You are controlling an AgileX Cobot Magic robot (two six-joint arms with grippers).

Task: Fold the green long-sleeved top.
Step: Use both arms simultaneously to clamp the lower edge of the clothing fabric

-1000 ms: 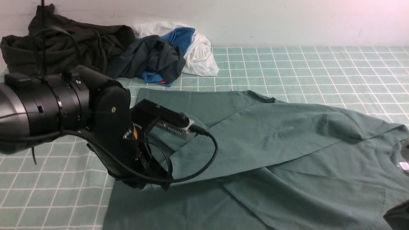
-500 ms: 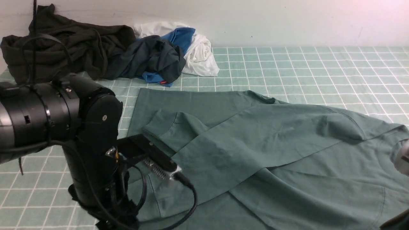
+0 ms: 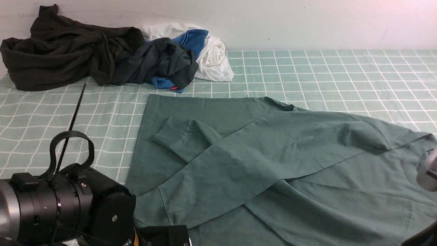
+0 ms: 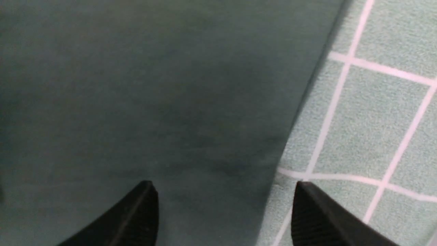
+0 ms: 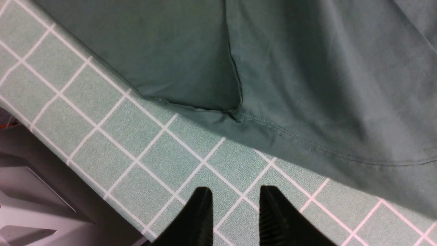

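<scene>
The green long-sleeved top [image 3: 273,160] lies spread over the checked table, one sleeve folded across its body with the cuff [image 3: 177,135] resting on the fabric. My left gripper [image 4: 222,186] is open wide above the top's straight edge [image 4: 293,136], one fingertip over fabric, the other over the tablecloth, holding nothing. In the front view the left arm's wrist [image 3: 68,208] shows at the near left, and a bit of the right arm at the right edge. My right gripper [image 5: 235,191] is open with a narrower gap, empty, over bare tablecloth just off the top's stitched hem [image 5: 307,143].
A very dark olive-black garment [image 3: 65,51] is heaped at the far left by the wall. A dark grey garment [image 3: 164,61] with blue and white ones lies beside it. The table's near edge [image 5: 65,160] runs close to my right gripper.
My left arm has pulled back from the sleeve toward the near left corner and sunk low. The sleeve it was on now lies free across the top's body.
</scene>
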